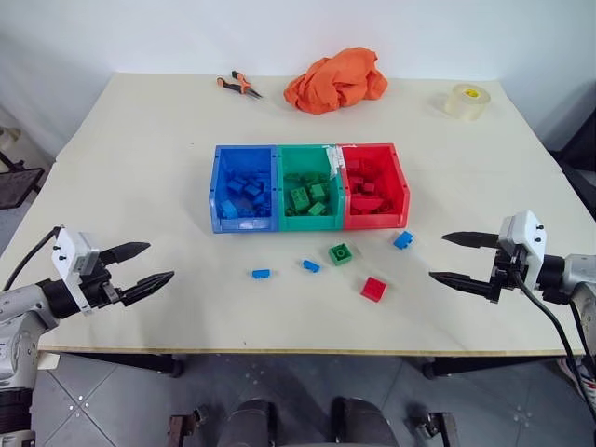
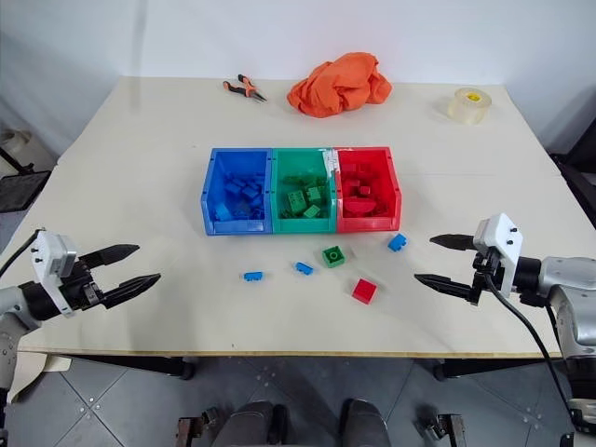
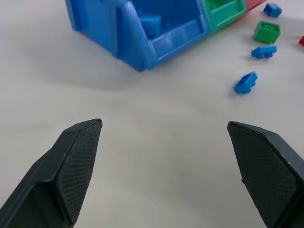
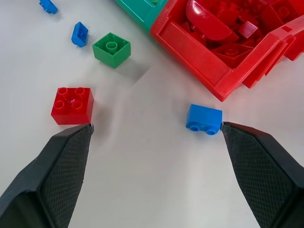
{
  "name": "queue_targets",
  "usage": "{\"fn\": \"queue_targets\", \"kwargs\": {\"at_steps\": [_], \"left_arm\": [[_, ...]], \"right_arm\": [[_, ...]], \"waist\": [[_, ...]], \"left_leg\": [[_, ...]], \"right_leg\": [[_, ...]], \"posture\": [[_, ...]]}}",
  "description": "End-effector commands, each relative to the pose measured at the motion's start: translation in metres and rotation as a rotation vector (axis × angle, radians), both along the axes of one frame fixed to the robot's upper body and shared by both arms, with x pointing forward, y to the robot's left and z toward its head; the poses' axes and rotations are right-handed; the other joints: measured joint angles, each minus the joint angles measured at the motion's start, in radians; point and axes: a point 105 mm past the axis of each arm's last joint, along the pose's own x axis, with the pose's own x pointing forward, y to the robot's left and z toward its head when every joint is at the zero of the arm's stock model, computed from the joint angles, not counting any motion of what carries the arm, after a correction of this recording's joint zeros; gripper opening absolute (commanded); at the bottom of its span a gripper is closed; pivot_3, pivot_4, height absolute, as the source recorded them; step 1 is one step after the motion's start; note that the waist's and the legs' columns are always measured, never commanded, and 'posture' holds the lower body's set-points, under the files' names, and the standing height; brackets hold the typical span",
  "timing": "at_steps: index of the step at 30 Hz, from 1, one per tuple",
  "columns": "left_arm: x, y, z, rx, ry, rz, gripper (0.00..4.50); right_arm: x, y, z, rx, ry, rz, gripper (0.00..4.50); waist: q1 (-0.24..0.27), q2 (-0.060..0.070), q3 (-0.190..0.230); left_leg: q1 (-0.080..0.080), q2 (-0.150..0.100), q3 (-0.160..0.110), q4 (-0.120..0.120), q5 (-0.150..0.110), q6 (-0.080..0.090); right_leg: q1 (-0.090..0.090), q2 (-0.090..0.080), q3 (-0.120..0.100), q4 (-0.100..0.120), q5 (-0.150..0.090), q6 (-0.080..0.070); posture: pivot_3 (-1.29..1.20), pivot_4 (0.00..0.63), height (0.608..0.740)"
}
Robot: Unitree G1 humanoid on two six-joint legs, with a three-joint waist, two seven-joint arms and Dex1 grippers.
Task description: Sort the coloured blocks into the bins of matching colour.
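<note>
Joined blue/green/red open plastic bins (image 1: 308, 222) mid-table, part-filled w/ matching studded bricks. Five loose bricks just in front: three small blue (image 1: 261, 274), green (image 1: 341, 253), red (image 1: 373, 289). Left gripper (image 1: 149, 265) & right gripper (image 1: 453, 259) both spread wide, empty.

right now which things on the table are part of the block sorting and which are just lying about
Part of the job:
- blue bin, green bin, red bin
- loose blue blocks
- loose green block
- loose red block

Just lying about:
- orange cloth
- pliers
- tape roll
</note>
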Motion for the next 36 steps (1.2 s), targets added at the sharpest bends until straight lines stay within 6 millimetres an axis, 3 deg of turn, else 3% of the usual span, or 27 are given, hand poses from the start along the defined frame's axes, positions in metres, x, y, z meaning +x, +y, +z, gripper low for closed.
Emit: {"fn": "queue_targets", "kwargs": {"at_steps": [1, 9, 17, 21, 28, 36], "left_arm": [[0.004, -0.003, 0.010, 0.025, -0.042, -0.023, 4.49], [0.006, -0.024, 0.005, 0.032, 0.001, -0.103, 4.49], [-0.001, -0.041, -0.013, 0.064, 0.106, -0.228, 4.49], [-0.004, -0.046, -0.011, 0.033, 0.099, -0.280, 4.49], [-0.009, -0.046, -0.001, -0.031, 0.035, -0.322, 4.49], [-0.021, -0.046, -0.003, -0.047, 0.022, -0.306, 4.49]], "right_arm": [[-0.003, -0.002, 0.013, 0.012, -0.065, -0.006, 4.50], [-0.011, -0.005, 0.014, 0.008, -0.047, -0.036, 4.50], [-0.036, -0.060, 0.016, -0.130, 0.020, -0.156, 4.50], [-0.039, -0.071, 0.019, -0.152, 0.023, -0.184, 4.50], [-0.027, -0.043, 0.012, -0.123, 0.047, -0.109, 4.50], [-0.002, 0.022, -0.011, -0.108, 0.126, 0.075, 4.50]], "waist": [[-0.001, 0.000, 0.000], [-0.001, 0.000, 0.000], [0.006, 0.000, 0.000], [0.000, 0.000, 0.000], [-0.004, 0.001, 0.000], [-0.003, 0.001, 0.000]], "left_leg": [[0.000, 0.000, 0.000, 0.000, 0.000, 0.000], [0.000, 0.000, 0.001, 0.000, 0.000, 0.000], [0.001, -0.002, 0.001, 0.001, 0.000, 0.002], [0.001, 0.000, 0.001, 0.001, 0.000, 0.001], [0.002, 0.001, 0.002, 0.001, 0.000, 0.001], [0.001, 0.001, 0.000, 0.002, 0.000, 0.001]], "right_leg": [[0.000, 0.000, 0.000, 0.000, 0.000, 0.000], [0.000, 0.002, -0.008, 0.001, 0.000, 0.000], [0.002, 0.003, -0.010, 0.000, 0.000, 0.000], [0.003, 0.002, -0.010, -0.002, 0.000, 0.000], [0.003, 0.003, -0.010, -0.001, 0.000, 0.000], [0.003, 0.001, -0.009, -0.001, 0.000, 0.000]], "posture": [[0.00, 0.150, 0.740], [0.00, 0.150, 0.740], [0.00, 0.150, 0.740], [0.00, 0.150, 0.740], [0.00, 0.150, 0.740], [0.00, 0.150, 0.740]]}}
